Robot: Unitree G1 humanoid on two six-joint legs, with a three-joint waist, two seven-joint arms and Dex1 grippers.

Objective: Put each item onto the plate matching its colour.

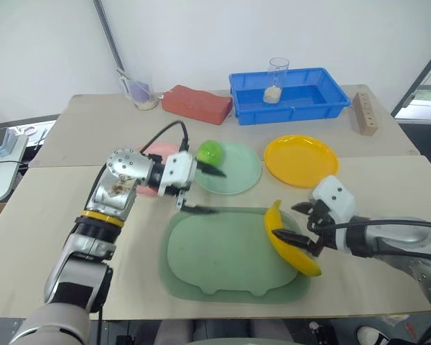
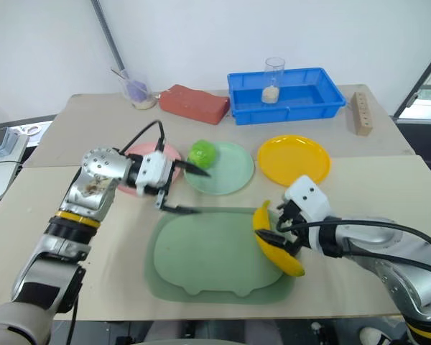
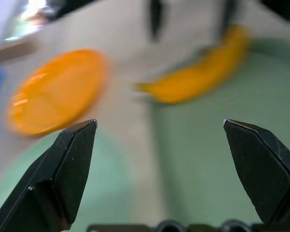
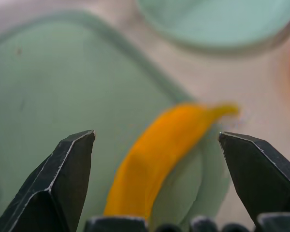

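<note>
My left pincer (image 1: 205, 188) hangs with its fingers spread wide and holding nothing, pointing across toward the mint green plate (image 1: 237, 176) in the middle of the counter (image 1: 388, 237). The green apple (image 1: 210, 152) sits on that plate, at the side nearest my left pincer, with the upper fingertip just in front of it. The pale pink plate (image 2: 158, 152) lies beside the mint one, mostly hidden behind my left wrist. My right pincer (image 1: 296, 231) is also wide, its fingers straddling the banana (image 1: 291, 244) without closing on it. The banana lies on the right edge of the pig-shaped tray (image 1: 215, 255), near the counter's front edge. The yellow-orange plate (image 1: 302, 159) sits just behind it.
</note>
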